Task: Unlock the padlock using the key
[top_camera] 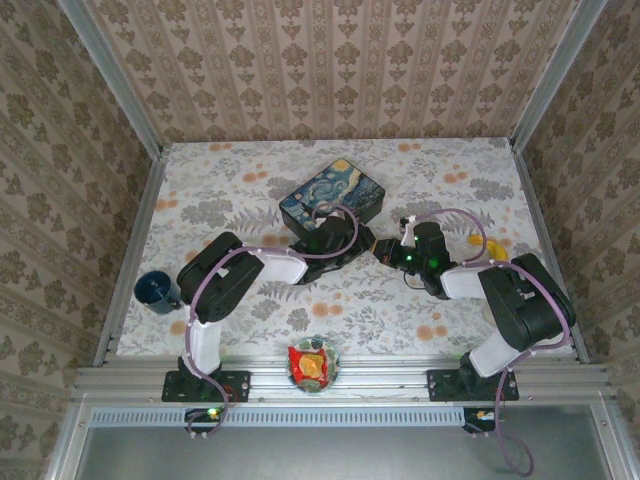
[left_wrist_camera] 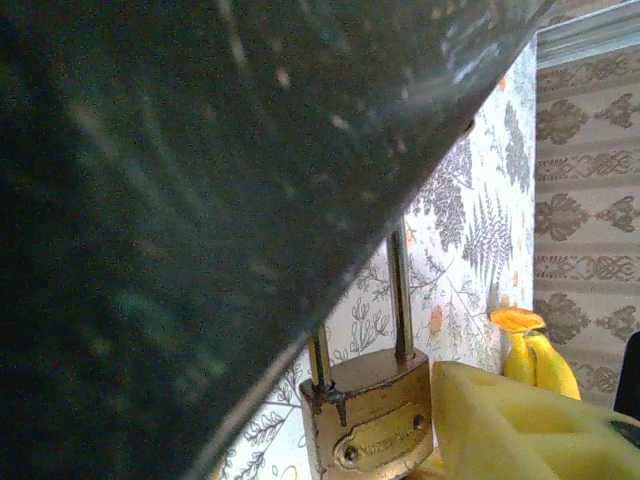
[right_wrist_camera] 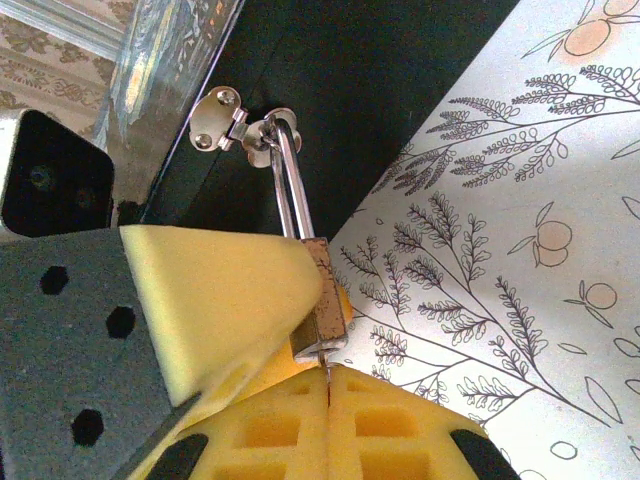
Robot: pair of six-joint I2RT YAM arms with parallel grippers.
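Nearest, the yellow pads of the right gripper (right_wrist_camera: 328, 395) are pressed together on a thin sliver of key (right_wrist_camera: 325, 372), which is met by the underside of the padlock (left_wrist_camera: 375, 415). The padlock's small brass body, stamped with an oval plate, is beside the open foam pads of the left gripper (top_camera: 365, 245). Beyond, its long silver shackle (left_wrist_camera: 398, 290) is threaded through the hasp (right_wrist_camera: 225, 118) of the dark painted tin (top_camera: 335, 195).

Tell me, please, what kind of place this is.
Probably a staged robot test cell, not a real room: wallpapered panels box in a table with a floral cover, and the left arm and right arm are bolted to an aluminium rail at its near edge.
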